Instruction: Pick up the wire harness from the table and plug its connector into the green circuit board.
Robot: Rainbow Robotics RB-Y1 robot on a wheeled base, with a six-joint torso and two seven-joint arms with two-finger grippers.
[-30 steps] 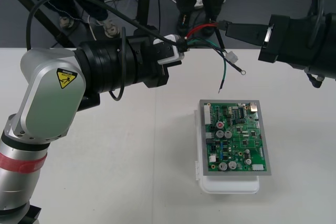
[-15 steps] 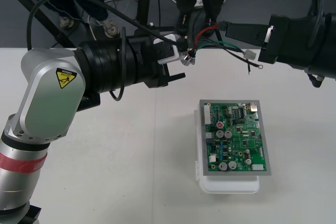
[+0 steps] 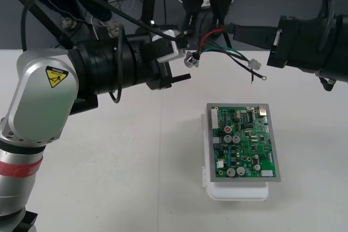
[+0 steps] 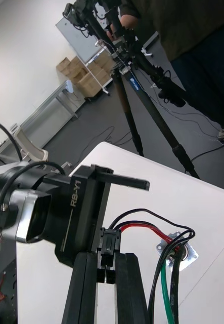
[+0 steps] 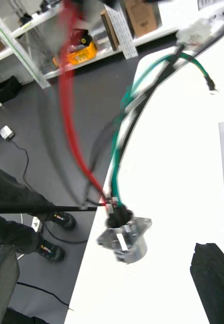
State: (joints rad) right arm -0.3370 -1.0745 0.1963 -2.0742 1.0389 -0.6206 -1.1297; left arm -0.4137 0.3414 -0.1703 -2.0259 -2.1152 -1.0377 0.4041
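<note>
Front view: left fingers (image 3: 176, 79) spread apart now, no longer pinching the wire harness (image 3: 209, 32) as a second ago, and drawn back a little toward their own side. Right fingers (image 3: 253, 32) pressed together on the harness's other end, high over the table (image 3: 136, 161). Round socket (image 3: 191, 58) dangling on its wires just ahead of the left fingertips, apparently touching neither. Ring tip (image 3: 262, 77) of a loose lead swung out below the right fingers. Green circuit board (image 3: 244, 142) on the table, well apart from both pairs of fingers, with no harness wire reaching it.

Right wrist view: bears out the handover. Right fingers pinching the small black plug (image 4: 109, 239) between their tips; red and black wires looping from it round to the socket just beside them.

Left wrist view: socket hanging free ahead of the wide-set left fingers, wires running off toward the right fingers.

Leaves the harness with the right fingers alone. Still to do, by the look of it: carrying the plug down to the board and seating it, minding the socket's swinging weight.
</note>
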